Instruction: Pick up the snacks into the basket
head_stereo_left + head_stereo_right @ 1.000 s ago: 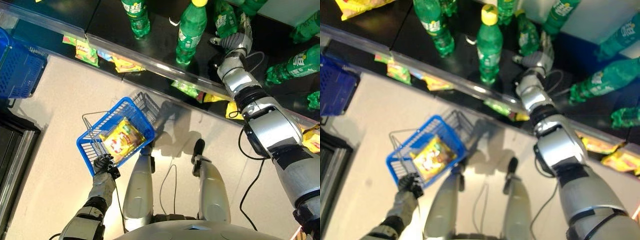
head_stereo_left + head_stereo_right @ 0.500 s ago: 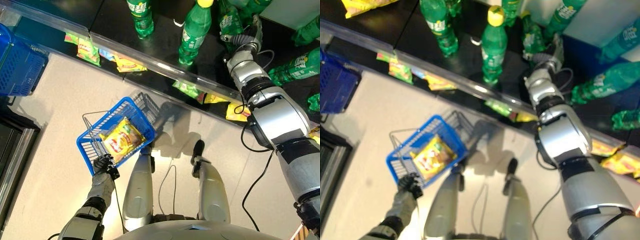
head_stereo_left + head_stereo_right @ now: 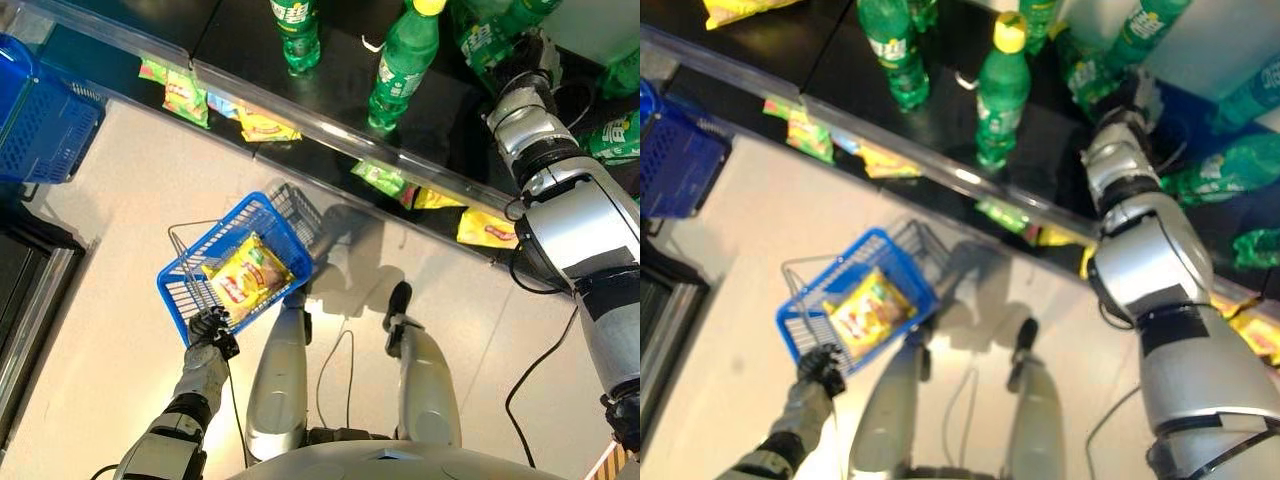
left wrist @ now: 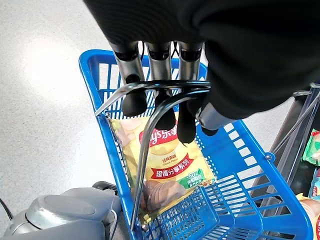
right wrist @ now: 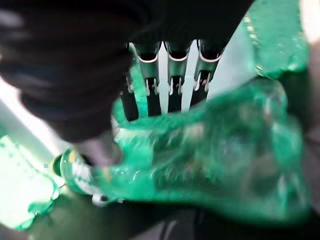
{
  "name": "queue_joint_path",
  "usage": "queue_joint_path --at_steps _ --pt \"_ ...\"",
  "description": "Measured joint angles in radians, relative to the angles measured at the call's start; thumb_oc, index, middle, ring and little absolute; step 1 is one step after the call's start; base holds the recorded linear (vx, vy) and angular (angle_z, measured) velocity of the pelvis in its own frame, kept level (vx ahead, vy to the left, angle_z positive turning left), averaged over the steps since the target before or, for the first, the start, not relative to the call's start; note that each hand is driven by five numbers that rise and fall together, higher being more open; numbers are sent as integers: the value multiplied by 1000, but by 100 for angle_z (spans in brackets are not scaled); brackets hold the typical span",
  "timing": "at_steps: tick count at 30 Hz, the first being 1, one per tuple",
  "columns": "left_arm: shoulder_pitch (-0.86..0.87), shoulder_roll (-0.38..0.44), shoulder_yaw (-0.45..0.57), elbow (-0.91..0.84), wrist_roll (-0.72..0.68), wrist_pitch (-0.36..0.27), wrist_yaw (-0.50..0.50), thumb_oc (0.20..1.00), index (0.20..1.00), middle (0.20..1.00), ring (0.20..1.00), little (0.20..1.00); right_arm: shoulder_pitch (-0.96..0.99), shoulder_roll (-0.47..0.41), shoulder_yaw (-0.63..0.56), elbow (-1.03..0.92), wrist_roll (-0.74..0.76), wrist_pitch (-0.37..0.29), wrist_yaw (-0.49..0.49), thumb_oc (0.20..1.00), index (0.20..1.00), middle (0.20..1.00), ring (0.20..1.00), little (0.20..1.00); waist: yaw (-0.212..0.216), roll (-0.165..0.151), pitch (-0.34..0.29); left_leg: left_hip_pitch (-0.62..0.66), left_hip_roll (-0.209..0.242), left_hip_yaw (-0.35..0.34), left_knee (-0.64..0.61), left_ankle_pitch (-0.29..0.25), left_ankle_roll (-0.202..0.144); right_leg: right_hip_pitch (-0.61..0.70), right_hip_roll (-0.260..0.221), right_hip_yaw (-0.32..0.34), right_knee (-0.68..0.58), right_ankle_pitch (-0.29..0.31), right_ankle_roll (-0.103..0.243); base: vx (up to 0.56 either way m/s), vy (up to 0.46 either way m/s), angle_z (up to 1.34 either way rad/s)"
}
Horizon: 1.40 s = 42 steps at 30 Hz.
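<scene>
Lying flat in basket (image 3: 281, 226), snack bag (image 3: 245, 278) diagonal

The basket (image 4: 107, 145) is blue plastic with thin slots, and its handle (image 4: 150, 130) is shiny grey metal wire. The snack bag (image 4: 167, 172) inside is smooth, shiny yellow foil. The bottles (image 3: 403, 62) are see-through green plastic and look glossy. The shelf (image 3: 340, 70) is dark and shiny. The floor (image 4: 45, 100) is pale, speckled and smooth.
</scene>
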Motion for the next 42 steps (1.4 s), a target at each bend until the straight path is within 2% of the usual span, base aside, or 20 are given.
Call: queue_joint_path --at_steps 11,12,13,14,16,36,42 --pt "-1 0 0 1 -1 0 -13 200 200 200 200 200 -9 1 8 -7 -15 5 26 206 206 206 206 206 9 2 1 0 -2 -7 -6 0 0 6 0 -6 -9 0 1 0 0 0" --pt "-1 0 0 2 -1 0 -14 200 200 200 200 200 -9 2 8 -8 -15 3 26 442 442 442 442 442 12 2 1 0 -2 -7 -5 0 0 7 0 -6 -8 0 1 0 0 0" --pt "-1 0 0 3 -1 0 -15 200 200 200 200 200 -10 2 8 -8 -15 3 26 523 523 523 523 523 14 2 1 0 -2 -8 -4 0 0 7 0 -7 -8 0 1 0 0 0" --pt "-1 0 0 4 -1 0 -15 200 200 200 200 200 -10 2 8 -8 -15 3 25 809 809 809 809 809 17 2 1 0 -2 -8 -4 0 0 7 0 -7 -8 0 1 0 0 0" --pt "-1 0 0 7 -2 0 -15 200 200 200 200 200 -13 -1 8 -8 -15 3 19 1000 1000 1000 1000 1000 20 2 1 0 -2 -9 -2 0 0 8 0 -7 -7 0 1 0 0 0" --pt "-1 1 0 8 -2 1 -18 200 200 200 200 200 -25 18 -3 -6 10 -7 18 1000 1000 1000 1000 1000 26 3 1 0 -4 -17 3 0 0 14 0 -12 -6 0 1 0 0 0" --pt "-1 1 0 9 -2 1 -18 200 200 200 200 200 -23 58 -71 -21 72 -25 3 1000 1000 1000 1000 1000 24 3 1 0 -3 -17 6 0 0 15 0 -11 -4 0 1 0 0 0"
